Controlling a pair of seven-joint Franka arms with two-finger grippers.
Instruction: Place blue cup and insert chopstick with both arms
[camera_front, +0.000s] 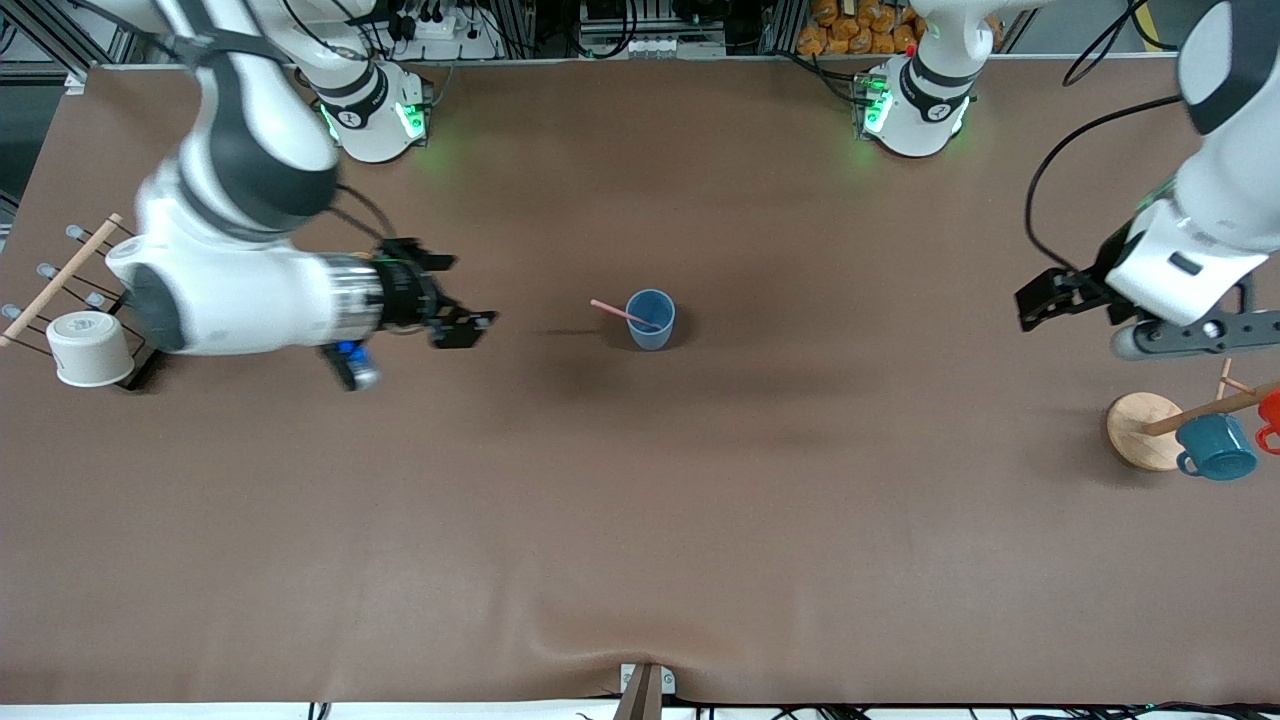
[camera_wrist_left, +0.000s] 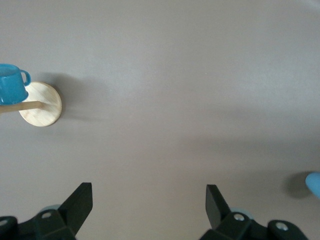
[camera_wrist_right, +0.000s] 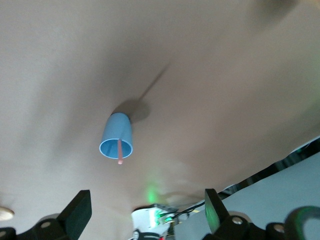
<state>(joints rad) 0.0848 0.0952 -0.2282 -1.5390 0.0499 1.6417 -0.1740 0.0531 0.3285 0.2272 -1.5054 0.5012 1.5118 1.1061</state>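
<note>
The blue cup (camera_front: 650, 320) stands upright on the brown table (camera_front: 640, 520) near its middle. The pale pink chopstick (camera_front: 622, 313) rests in the cup and leans out over the rim toward the right arm's end. Both also show in the right wrist view, the cup (camera_wrist_right: 117, 131) and the chopstick (camera_wrist_right: 120, 151). My right gripper (camera_front: 468, 296) is open and empty, over bare table between the cup and the right arm's end. My left gripper (camera_front: 1040, 298) is open and empty, over the table at the left arm's end. An edge of the cup (camera_wrist_left: 314, 184) shows in the left wrist view.
A wire rack (camera_front: 60, 285) with a white cup (camera_front: 88, 348) stands at the right arm's end. A wooden mug tree (camera_front: 1143, 428) with a teal mug (camera_front: 1217, 447) and a red mug (camera_front: 1270, 415) stands at the left arm's end.
</note>
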